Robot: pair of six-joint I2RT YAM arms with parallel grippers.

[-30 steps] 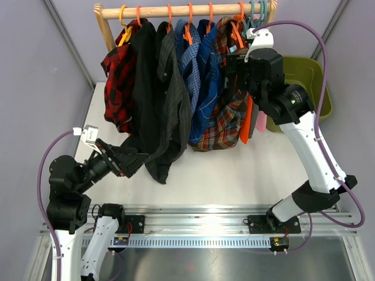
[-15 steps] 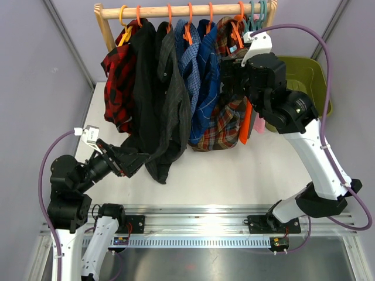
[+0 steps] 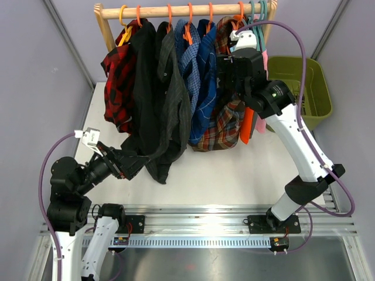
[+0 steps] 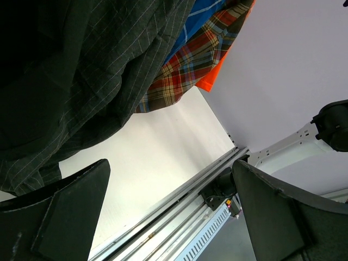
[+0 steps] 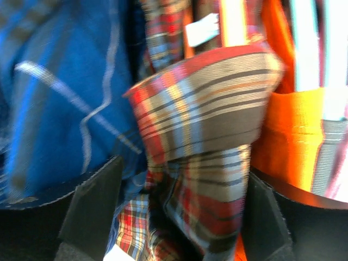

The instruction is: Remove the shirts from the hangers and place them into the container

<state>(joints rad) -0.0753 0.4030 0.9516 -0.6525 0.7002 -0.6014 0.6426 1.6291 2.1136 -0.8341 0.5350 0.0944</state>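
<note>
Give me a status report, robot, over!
Left end effector open, by hem of grey shirt. Right end effector open, straddling plaid shirt on the rail. Crowded by blue shirt and orange shirt.

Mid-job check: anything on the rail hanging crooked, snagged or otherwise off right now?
The grey shirt hangs skewed: its hem trails down-left toward the open left gripper instead of dropping straight. The red-black plaid shirt looks bunched up. Nothing spilled or visibly torn.
</note>
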